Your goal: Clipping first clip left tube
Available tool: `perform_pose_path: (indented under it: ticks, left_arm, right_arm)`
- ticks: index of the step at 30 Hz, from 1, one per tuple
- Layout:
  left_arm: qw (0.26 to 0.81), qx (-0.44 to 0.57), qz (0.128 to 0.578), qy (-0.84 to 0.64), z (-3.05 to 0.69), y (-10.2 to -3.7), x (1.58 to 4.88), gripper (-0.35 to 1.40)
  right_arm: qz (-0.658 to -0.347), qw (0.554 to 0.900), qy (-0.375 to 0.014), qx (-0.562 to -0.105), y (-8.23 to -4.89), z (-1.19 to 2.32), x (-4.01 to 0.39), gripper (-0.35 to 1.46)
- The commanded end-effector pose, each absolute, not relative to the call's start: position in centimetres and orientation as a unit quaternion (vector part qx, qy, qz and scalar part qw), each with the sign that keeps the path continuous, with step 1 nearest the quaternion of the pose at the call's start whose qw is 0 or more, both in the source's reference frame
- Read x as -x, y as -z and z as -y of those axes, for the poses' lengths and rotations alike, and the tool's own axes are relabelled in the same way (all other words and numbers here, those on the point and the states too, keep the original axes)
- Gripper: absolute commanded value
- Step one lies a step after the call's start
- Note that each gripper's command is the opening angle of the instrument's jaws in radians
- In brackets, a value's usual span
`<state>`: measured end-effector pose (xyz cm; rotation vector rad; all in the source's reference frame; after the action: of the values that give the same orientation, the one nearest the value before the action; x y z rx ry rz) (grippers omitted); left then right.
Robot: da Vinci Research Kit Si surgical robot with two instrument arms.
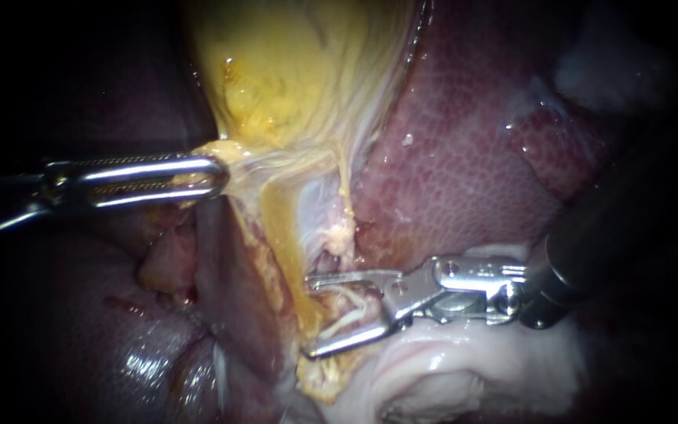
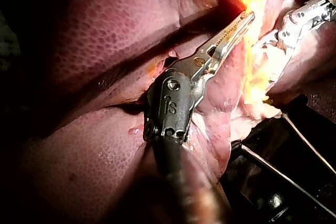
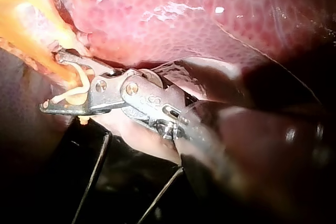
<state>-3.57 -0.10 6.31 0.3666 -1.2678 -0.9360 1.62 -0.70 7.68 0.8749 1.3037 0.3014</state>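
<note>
Background: wet red liver [image 1: 464, 157] across the right of frame; yellow gallbladder [image 1: 300, 71] at upper centre.
Left instrument [image 1: 215, 177]: centre left, jaws clenched on the gallbladder's lower edge, drawing it leftward.
Right instrument [image 1: 311, 314]: lower centre, jaws parted, holding an open white clip.
Tube [image 1: 355, 308]: yellowish-tan band from the gallbladder down to the parted jaws, lower centre; which tube, unclear.
Handling: probably soft, slick and easily torn; best taken squarely across, clear of the liver.
</note>
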Motion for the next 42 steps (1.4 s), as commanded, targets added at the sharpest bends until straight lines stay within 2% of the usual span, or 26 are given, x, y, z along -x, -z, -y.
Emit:
perform_pose_path:
  ticks: [1, 6, 12, 19, 24, 34, 42]
  left_arm:
    - [0.690, -0.165, 0.567, 0.419, 0.09, -6.34, 3.56, -0.35]
    - [0.690, -0.165, 0.567, 0.419, 0.06, -6.39, 3.57, -0.35]
    - [0.690, -0.166, 0.568, 0.418, 0.08, -6.35, 3.59, -0.35]
    - [0.689, -0.169, 0.569, 0.416, 0.14, -6.24, 3.61, -0.35]
    - [0.689, -0.170, 0.569, 0.415, 0.16, -6.22, 3.61, -0.35]
    - [0.689, -0.170, 0.569, 0.415, 0.15, -6.21, 3.63, -0.35]
    - [0.689, -0.171, 0.569, 0.415, 0.10, -6.27, 3.61, -0.35]
  right_arm:
    - [-0.584, 0.695, -0.131, -0.399, -7.67, 0.70, -1.62, 0.60]
    - [-0.581, 0.689, -0.121, -0.416, -7.69, 0.73, -1.65, 0.59]
    - [-0.581, 0.692, -0.130, -0.409, -7.74, 0.70, -1.66, 0.59]
    - [-0.574, 0.704, -0.168, -0.384, -7.76, 0.36, -1.43, 0.59]
    - [-0.576, 0.709, -0.179, -0.365, -7.73, 0.18, -1.31, 0.59]
    - [-0.578, 0.710, -0.166, -0.367, -7.84, 0.37, -1.48, 0.59]
    - [-0.578, 0.702, -0.142, -0.391, -7.85, 0.62, -1.63, 0.59]
